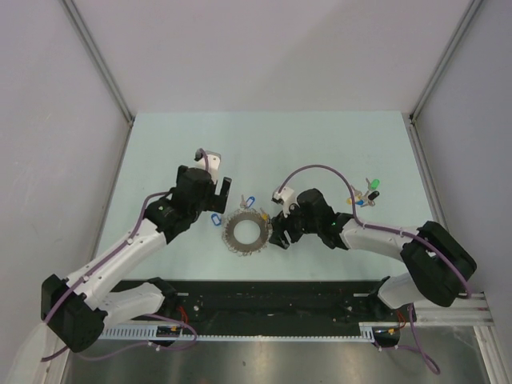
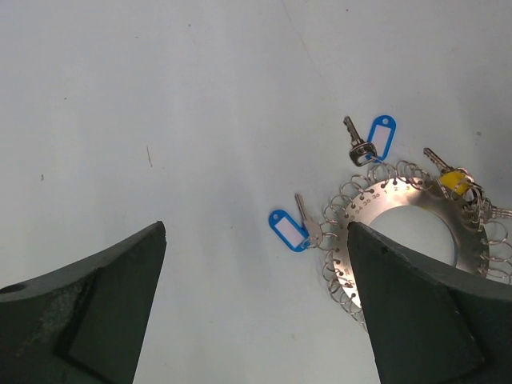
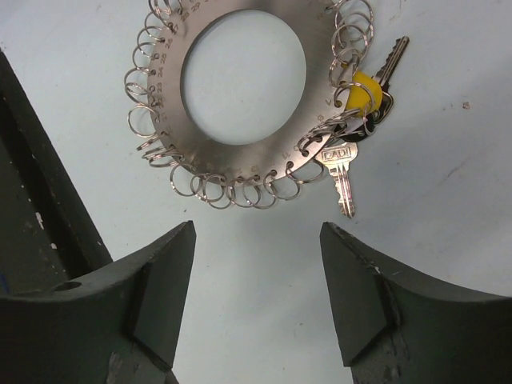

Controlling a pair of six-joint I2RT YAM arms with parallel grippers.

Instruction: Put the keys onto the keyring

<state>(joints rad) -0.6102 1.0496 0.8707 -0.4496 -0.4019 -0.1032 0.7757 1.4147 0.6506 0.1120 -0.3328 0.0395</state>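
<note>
The keyring (image 1: 245,232) is a flat grey metal disc with a big hole and small wire loops round its rim, lying on the table between both arms. Two keys with blue tags (image 2: 290,230) (image 2: 382,136) and a yellow-capped key (image 2: 453,181) hang from its loops (image 2: 400,196). In the right wrist view the yellow-capped key (image 3: 364,92) and a plain silver key (image 3: 340,172) hang at the disc's (image 3: 240,160) right side. My left gripper (image 2: 256,240) is open just left of the ring, holding nothing. My right gripper (image 3: 256,240) is open just short of the ring's rim, holding nothing.
Loose keys with a green cap (image 1: 370,186) and a yellow cap (image 1: 353,200) lie on the table behind my right forearm. Grey walls close in the pale table (image 1: 264,144) on three sides. A black rail (image 1: 272,300) runs along the near edge.
</note>
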